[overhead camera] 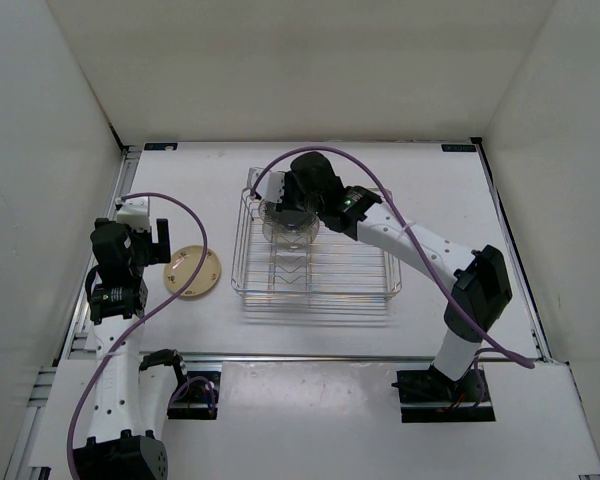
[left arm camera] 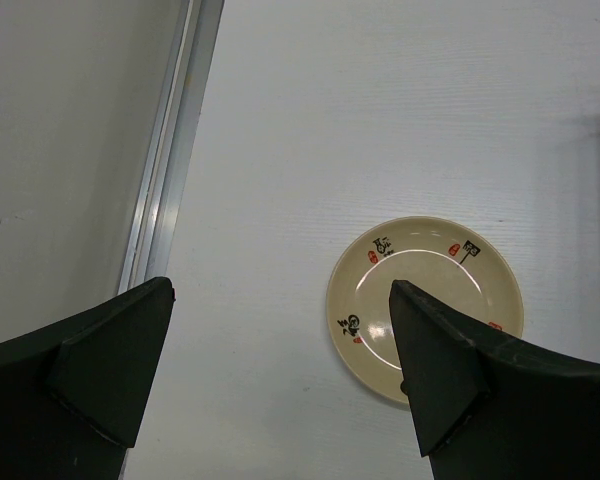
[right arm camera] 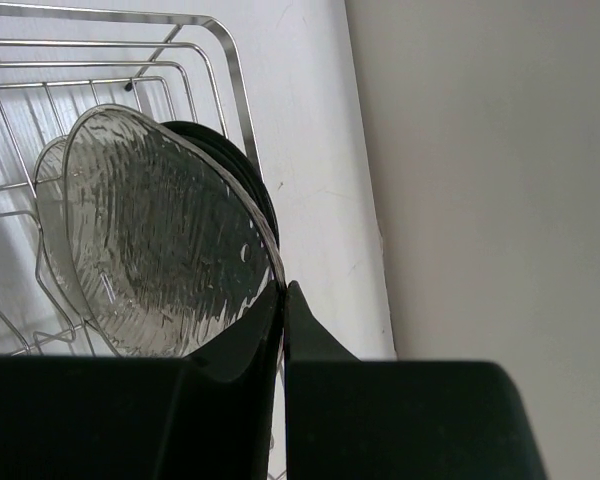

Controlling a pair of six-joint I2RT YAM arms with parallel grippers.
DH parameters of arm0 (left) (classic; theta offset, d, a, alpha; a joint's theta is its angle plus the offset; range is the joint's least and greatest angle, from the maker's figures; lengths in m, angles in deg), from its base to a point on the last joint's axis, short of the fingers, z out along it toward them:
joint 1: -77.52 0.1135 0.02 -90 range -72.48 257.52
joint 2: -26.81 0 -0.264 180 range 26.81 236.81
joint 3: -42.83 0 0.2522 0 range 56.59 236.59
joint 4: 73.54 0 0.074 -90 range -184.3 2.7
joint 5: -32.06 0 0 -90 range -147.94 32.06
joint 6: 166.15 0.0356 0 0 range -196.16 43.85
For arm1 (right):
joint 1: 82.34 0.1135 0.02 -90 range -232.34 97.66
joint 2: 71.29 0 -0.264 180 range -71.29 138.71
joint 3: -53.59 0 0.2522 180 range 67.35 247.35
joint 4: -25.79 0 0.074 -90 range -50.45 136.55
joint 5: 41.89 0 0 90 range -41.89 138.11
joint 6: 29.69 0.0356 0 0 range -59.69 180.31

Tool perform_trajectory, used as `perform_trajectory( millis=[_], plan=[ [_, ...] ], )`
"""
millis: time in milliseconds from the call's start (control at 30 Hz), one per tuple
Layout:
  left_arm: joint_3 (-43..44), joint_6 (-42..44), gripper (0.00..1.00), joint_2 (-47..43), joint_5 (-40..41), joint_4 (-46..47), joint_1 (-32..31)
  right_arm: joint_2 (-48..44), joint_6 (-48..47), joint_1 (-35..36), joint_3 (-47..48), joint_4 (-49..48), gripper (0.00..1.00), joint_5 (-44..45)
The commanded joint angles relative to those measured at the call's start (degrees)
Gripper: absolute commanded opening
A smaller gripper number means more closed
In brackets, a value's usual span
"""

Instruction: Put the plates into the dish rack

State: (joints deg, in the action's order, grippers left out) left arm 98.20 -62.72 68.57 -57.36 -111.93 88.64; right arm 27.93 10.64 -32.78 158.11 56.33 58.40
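The silver wire dish rack (overhead camera: 325, 283) sits mid-table. Over its far left end, my right gripper (overhead camera: 298, 205) is shut on the rim of a clear ribbed plate (right arm camera: 160, 240), held on edge; the right wrist view shows the jaws pinching that rim (right arm camera: 283, 290). Right behind this plate stands a glossy black plate (right arm camera: 252, 170), and a second clear plate (right arm camera: 48, 195) shows at its left inside the rack (right arm camera: 230, 70). A cream-tan plate (overhead camera: 193, 272) lies flat on the table left of the rack. My left gripper (left arm camera: 280, 290) hangs open above the table, just left of that plate (left arm camera: 425, 300).
An aluminium rail (left arm camera: 170, 170) runs along the table's left edge beside the enclosure wall. White walls close the table in at the back and both sides. The right arm (overhead camera: 420, 250) stretches diagonally across the rack's right end.
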Motion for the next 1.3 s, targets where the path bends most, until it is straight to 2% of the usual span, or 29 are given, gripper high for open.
perform_trajectory(
  millis=[0,467,1267],
  plan=[
    [-0.30,-0.60,1.00,-0.98,-1.02,0.01,0.31,0.27,0.71,-0.17,2.84,-1.48,0.00,-0.62],
    [-0.30,-0.60,1.00,-0.98,-1.02,0.01,0.84,-0.25,1.24,-0.17,-4.18,-3.23,0.00,-0.62],
    [-0.82,-0.60,1.00,-2.03,-1.55,0.01,1.37,0.89,3.70,4.58,-8.23,-5.00,0.00,0.00]
  ],
)
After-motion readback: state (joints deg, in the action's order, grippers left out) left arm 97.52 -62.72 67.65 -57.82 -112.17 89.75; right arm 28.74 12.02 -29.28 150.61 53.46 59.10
